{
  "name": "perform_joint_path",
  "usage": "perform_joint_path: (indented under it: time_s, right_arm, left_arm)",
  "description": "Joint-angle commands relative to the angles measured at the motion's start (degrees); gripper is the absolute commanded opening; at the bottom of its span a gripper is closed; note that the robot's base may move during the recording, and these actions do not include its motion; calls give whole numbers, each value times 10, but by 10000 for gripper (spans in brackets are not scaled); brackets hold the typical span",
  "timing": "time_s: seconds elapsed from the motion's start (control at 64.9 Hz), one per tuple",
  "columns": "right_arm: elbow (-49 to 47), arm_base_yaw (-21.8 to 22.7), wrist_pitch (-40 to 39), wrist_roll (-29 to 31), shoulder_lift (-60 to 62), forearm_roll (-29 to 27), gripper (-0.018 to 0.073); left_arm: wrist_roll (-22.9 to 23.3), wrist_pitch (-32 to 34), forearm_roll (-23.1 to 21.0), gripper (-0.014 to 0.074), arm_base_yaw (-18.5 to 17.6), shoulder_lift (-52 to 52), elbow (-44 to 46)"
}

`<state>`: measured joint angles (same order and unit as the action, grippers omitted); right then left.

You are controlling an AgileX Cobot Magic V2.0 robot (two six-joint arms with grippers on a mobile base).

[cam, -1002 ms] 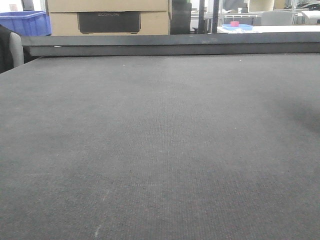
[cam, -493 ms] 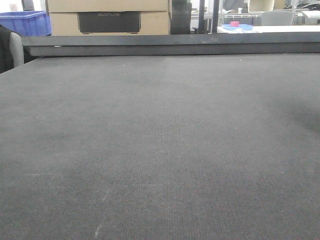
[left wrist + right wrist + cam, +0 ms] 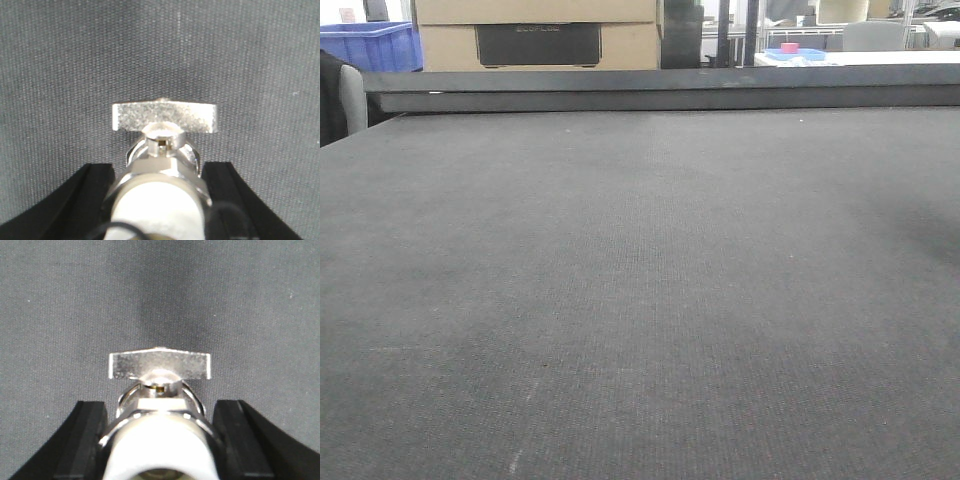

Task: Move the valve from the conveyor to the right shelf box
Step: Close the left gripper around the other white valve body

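Observation:
The conveyor [image 3: 640, 280], a wide dark grey woven belt with a dark rail [image 3: 660, 90] along its far edge, fills the front view; neither gripper and no valve shows there. In the left wrist view a silver valve [image 3: 165, 117] with a flat butterfly handle and a white-lined port sits between the black fingers [image 3: 95, 190], with my left gripper [image 3: 159, 167] shut on its body over the belt. The right wrist view shows a second silver valve [image 3: 160, 365] held the same way, my right gripper [image 3: 160, 405] shut on it. The shelf box is out of view.
Beyond the rail stand stacked cardboard boxes [image 3: 535, 35], a blue bin [image 3: 370, 45] at the far left and a pink object [image 3: 789, 48] on a blue tray at the back right. A dark chair back [image 3: 340, 95] sits by the belt's left edge.

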<state>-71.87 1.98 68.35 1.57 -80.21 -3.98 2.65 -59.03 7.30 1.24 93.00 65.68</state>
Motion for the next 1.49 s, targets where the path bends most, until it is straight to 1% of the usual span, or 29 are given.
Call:
perform_joint_path:
  time_s: [0.0, 0.123, 0.2, 0.324, 0.401, 0.478, 0.616, 0.693, 0.755, 0.971, 1.063, 1.202, 1.279, 1.479]
  right_arm:
    - [-7, 2, -14, 1, 11, 7, -162]
    - [-7, 2, -15, 1, 15, 7, -162]
    - [-7, 2, -18, 1, 25, 4, -162]
    - [-7, 2, -40, 1, 56, 4, -162]
    - [-7, 2, -58, 1, 75, 4, -162]
    - [-7, 2, -76, 1, 91, 4, -162]
    - [-1, 2, -99, 1, 120, 4, -162]
    - [14, 2, -128, 1, 138, 4, -162]
    - [31, 2, -151, 1, 151, 4, -162]
    - [104, 2, -235, 2, 207, 4, -162]
    - [146, 2, -278, 5, 236, 4, -162]
    - [206, 2, -317, 5, 283, 4, -162]
    - [231, 2, -330, 5, 313, 4, -162]
    - [283, 2, -395, 5, 396, 4, -162]
  left_arm:
    - [9, 4, -6, -110, 3, 0, 1]
    - [9, 5, -6, -111, 3, -1, 3]
    - [0, 9, -7, -111, 1, -18, 4]
    - [-18, 38, -12, -111, -8, -60, 4]
    - [-47, 62, -36, -111, -11, -93, 4]
    - [-84, 93, -80, -111, -16, -131, 1]
    - [-115, 162, -138, -111, -16, -191, -6]
    - [-117, 202, -148, -111, -16, -222, -18]
    - [-117, 247, -148, -111, -16, -249, -36]
    - [-117, 338, -154, -111, -16, -336, -110]
    - [-117, 381, -170, -111, -16, -379, -156]
    - [-117, 451, -220, -111, -16, -439, -225]
    - [-117, 465, -236, -111, -16, -473, -258]
    - [-117, 463, -236, -111, -16, -551, -321]
